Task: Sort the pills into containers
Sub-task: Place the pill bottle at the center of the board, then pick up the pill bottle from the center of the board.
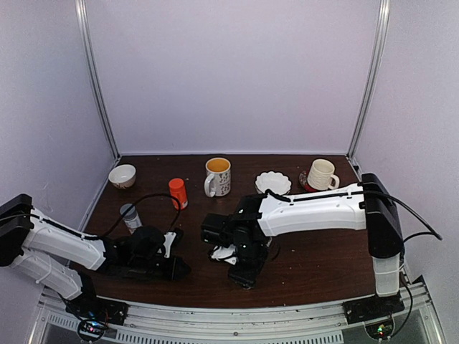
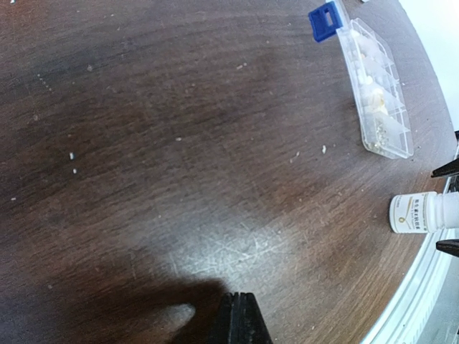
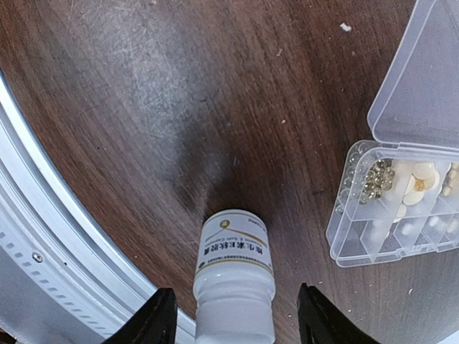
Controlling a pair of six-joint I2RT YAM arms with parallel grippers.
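The clear organizer box lies with its lid open. Its containers hold golden-tan pills and whitish pills. In the left wrist view the box lies at the far right with a blue tab at its end, and a few loose pills are scattered on the wood. A small white bottle stands between the fingers of my right gripper, which is open with gaps on both sides. My left gripper is shut on nothing, low over bare table, left of the box.
Along the back stand a small bowl, an orange bottle, a mug, a scalloped white bowl and a second mug. A grey-capped bottle stands at the left. The metal front edge runs close beside the white bottle.
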